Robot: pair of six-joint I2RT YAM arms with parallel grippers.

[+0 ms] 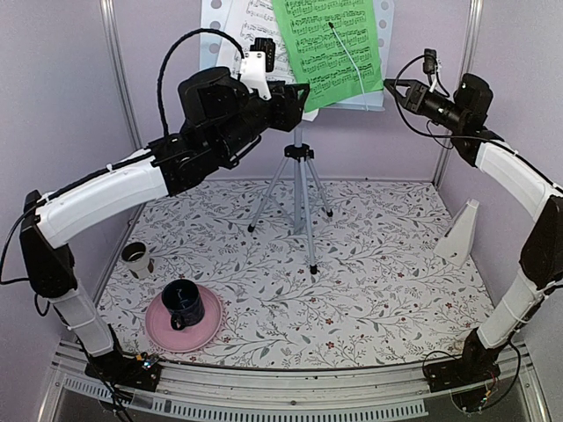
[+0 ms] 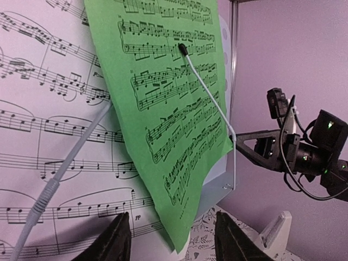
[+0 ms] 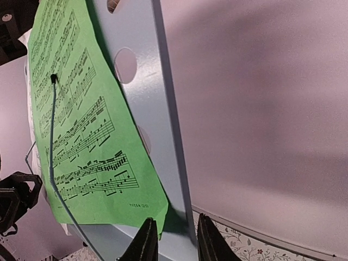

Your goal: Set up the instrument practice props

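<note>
Tripod [image 1: 299, 189] mid-table, open floral cloth [image 1: 378, 290] before it, metronome [image 1: 459, 236] at right edge, mug [image 1: 183, 303] and cup [image 1: 136, 258] near left

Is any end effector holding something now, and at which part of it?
Left end effector: open, nothing held. Right end effector: straddles the lower right edge of the music stand; a firm hold cannot be told.

The white-and-black left arm [image 1: 106, 198] reaches up and inward, its black two-finger left gripper [image 2: 171, 242] held high with fingers set wide, while the white-and-black right arm [image 1: 528, 189] arches up and leftward, its black right gripper [image 3: 176, 242] showing only a slim gap between its fingers.
</note>
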